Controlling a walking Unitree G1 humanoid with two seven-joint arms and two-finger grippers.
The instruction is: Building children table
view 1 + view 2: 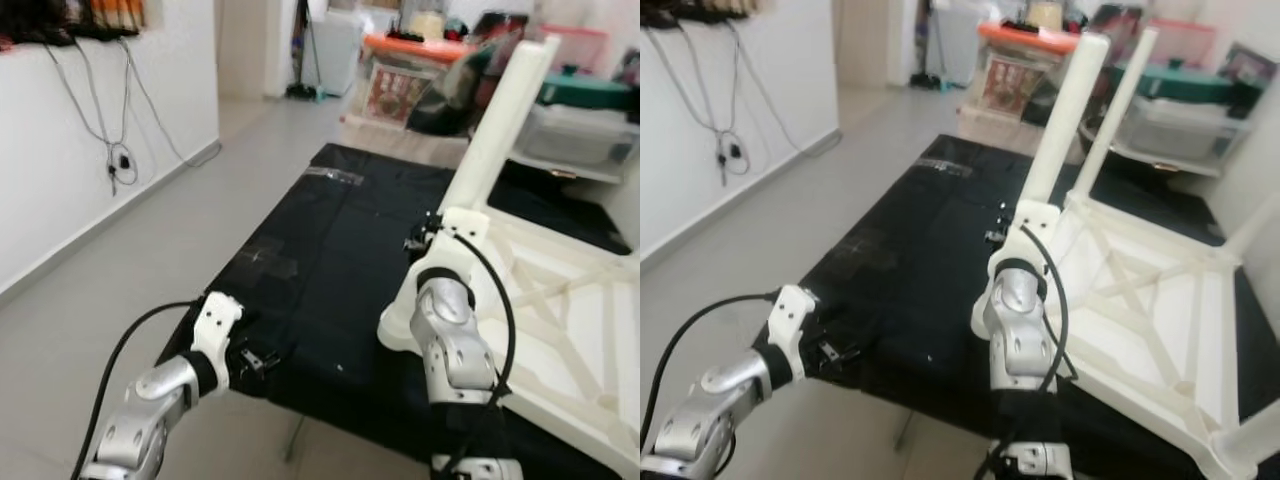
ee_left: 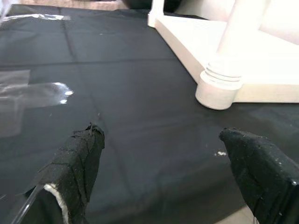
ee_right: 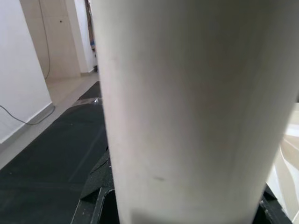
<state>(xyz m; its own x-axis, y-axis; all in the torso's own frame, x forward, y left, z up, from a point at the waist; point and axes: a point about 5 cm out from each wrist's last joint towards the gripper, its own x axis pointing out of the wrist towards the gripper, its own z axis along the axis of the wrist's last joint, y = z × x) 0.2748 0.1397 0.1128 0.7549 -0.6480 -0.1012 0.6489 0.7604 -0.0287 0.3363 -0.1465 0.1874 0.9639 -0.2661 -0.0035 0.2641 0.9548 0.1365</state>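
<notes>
While clamped by right gripper (image 1: 1008, 238) near its socket, white table leg (image 1: 500, 125) looks stiff, light, smooth plastic. Best gripped low, near upturned table frame (image 1: 1160, 330). Left gripper (image 2: 163, 158) spread wide, empty, over black mat (image 1: 330, 260).

A lived-in home room is showing here: pale tiled floor (image 1: 190, 240), charger cables (image 1: 115, 150) hanging down a white wall, plastic storage boxes (image 1: 1175, 125) crowding the far shelf.
</notes>
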